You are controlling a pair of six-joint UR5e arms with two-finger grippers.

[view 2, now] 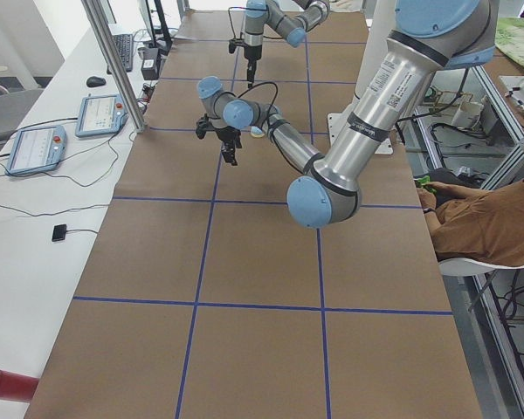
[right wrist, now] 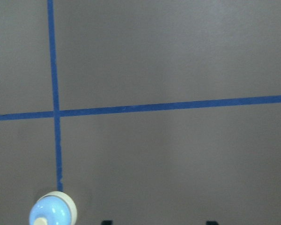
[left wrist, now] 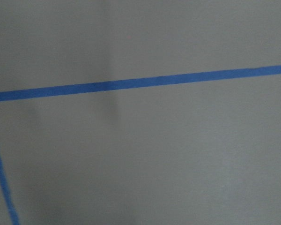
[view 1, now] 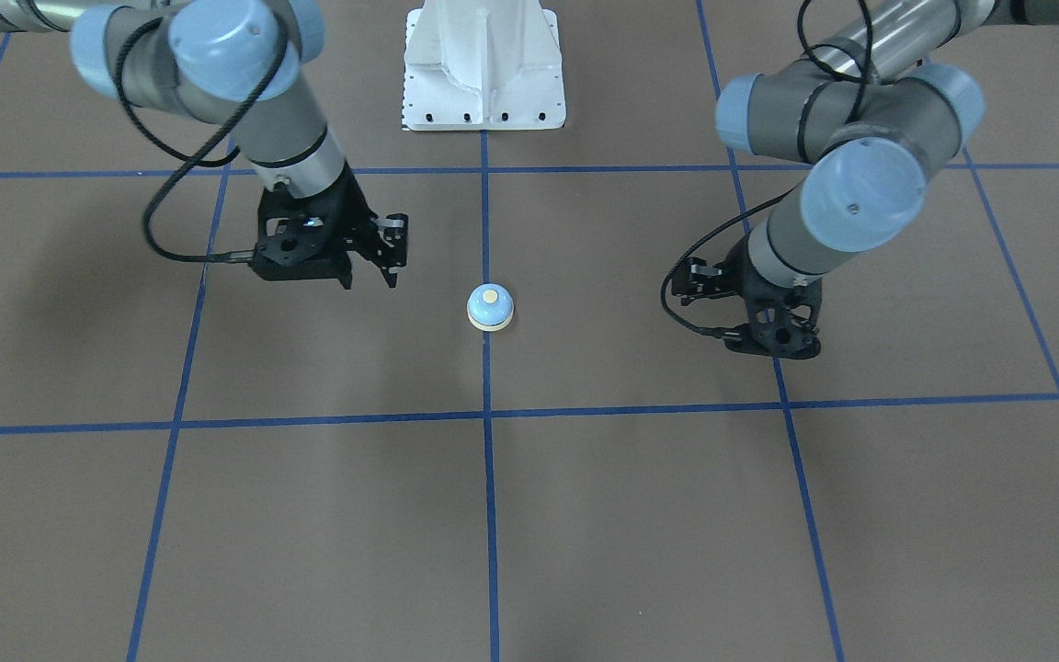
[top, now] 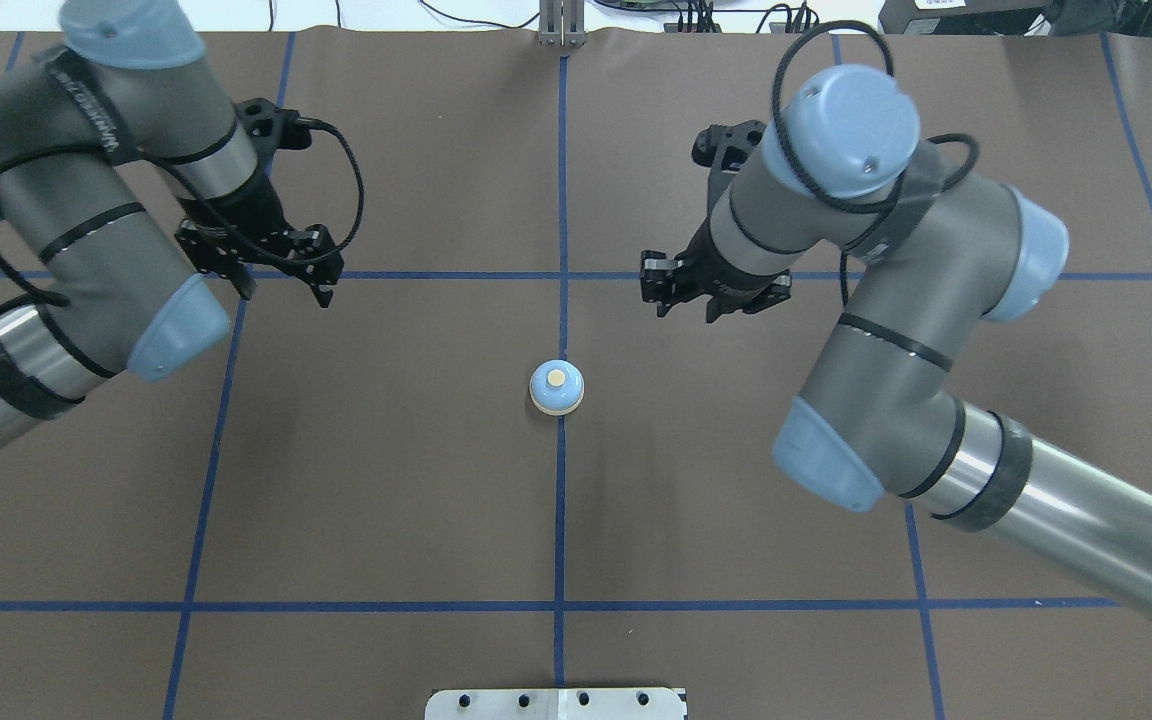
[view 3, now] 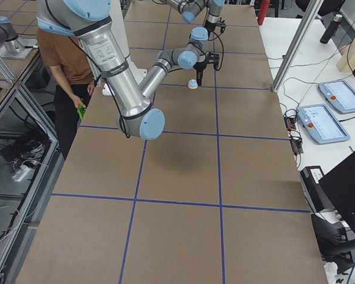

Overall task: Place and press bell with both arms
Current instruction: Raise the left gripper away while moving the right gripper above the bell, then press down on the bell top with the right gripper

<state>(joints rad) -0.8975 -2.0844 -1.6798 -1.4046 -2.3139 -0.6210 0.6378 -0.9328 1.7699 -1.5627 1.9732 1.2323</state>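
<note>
Blue bell [top: 556, 387] stands clear of left pincer [top: 286, 293]; nearer right pincer [top: 685, 308].

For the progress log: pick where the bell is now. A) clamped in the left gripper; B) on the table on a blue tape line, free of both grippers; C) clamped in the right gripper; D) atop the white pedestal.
B: the bell stands on the blue tape line of the table, with the left gripper and right gripper both apart from it.
</note>
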